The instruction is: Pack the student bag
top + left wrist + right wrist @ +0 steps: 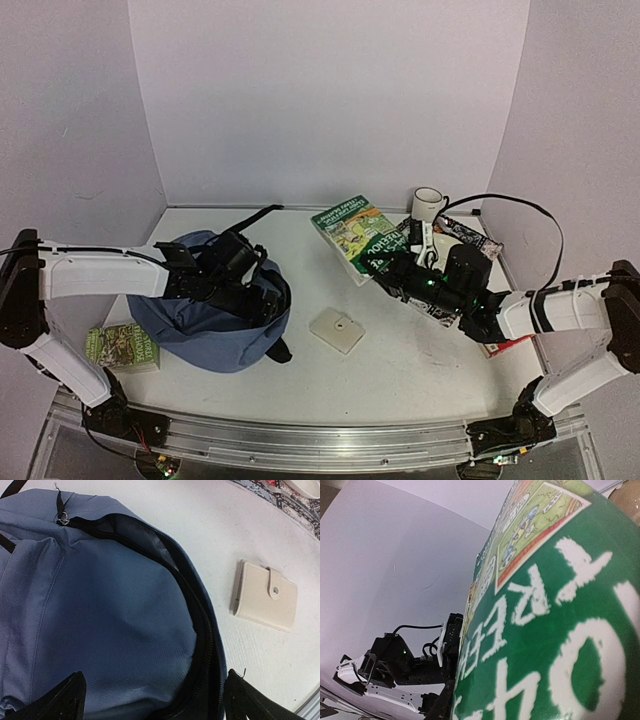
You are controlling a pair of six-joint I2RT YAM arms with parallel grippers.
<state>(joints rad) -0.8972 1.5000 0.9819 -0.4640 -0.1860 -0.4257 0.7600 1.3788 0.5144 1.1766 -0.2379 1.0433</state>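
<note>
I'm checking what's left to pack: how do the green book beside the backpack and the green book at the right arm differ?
The left book lies flat on the table beside the student bag, untouched; the right book is gripped at its near edge by the right gripper. The left book looks smaller than the right book. Both have green illustrated covers and are outside the bag.

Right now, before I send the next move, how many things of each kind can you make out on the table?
Student bag: 1
Green book: 2
Beige wallet: 1
White mug: 1
Total: 5, not counting the partly hidden pile on the right.
</note>
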